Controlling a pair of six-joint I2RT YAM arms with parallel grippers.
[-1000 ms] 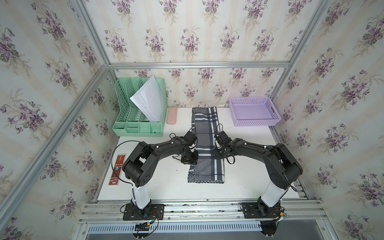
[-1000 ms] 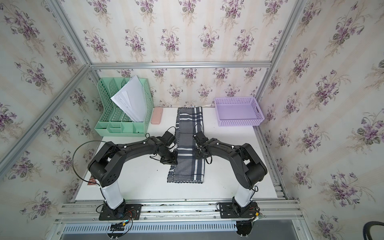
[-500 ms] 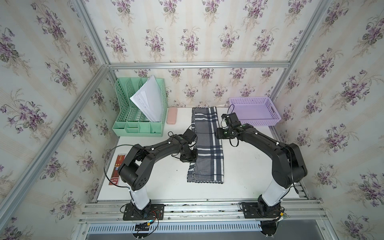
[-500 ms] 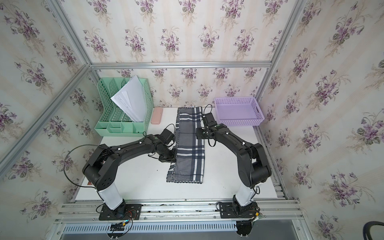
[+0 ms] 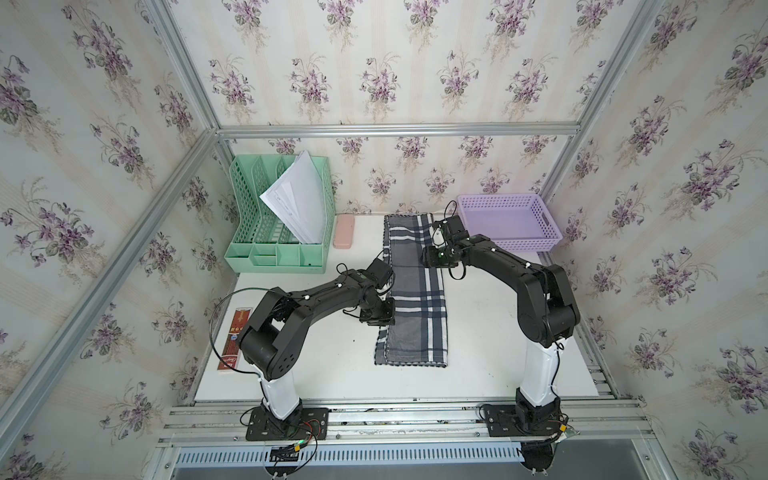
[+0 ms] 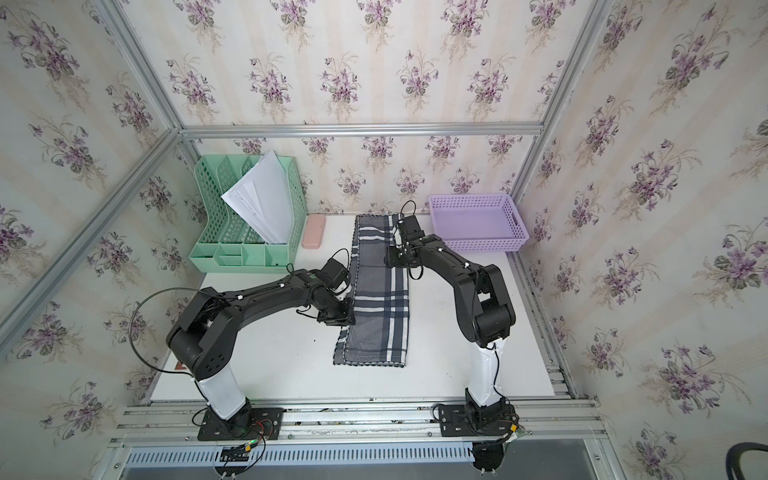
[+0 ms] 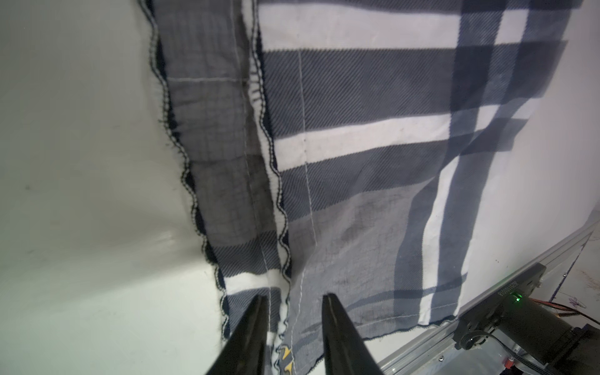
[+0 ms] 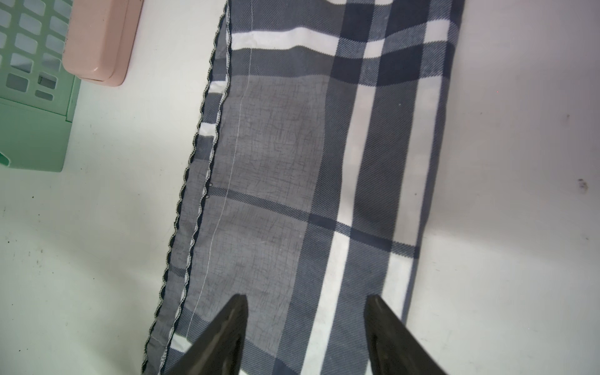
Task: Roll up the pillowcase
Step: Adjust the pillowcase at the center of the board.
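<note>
The pillowcase, folded into a long strip, lies flat in the middle of the table. The left gripper, narrowly parted, sits at its left scalloped edge. The right gripper, spread wide and holding nothing, hovers over its far right side.

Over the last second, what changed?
Right arm swung from the middle of the pillowcase toward its far end; right fingers now open over it. Left fingers stayed at its left edge, slightly apart. Pillowcase still flat, unrolled.
</note>
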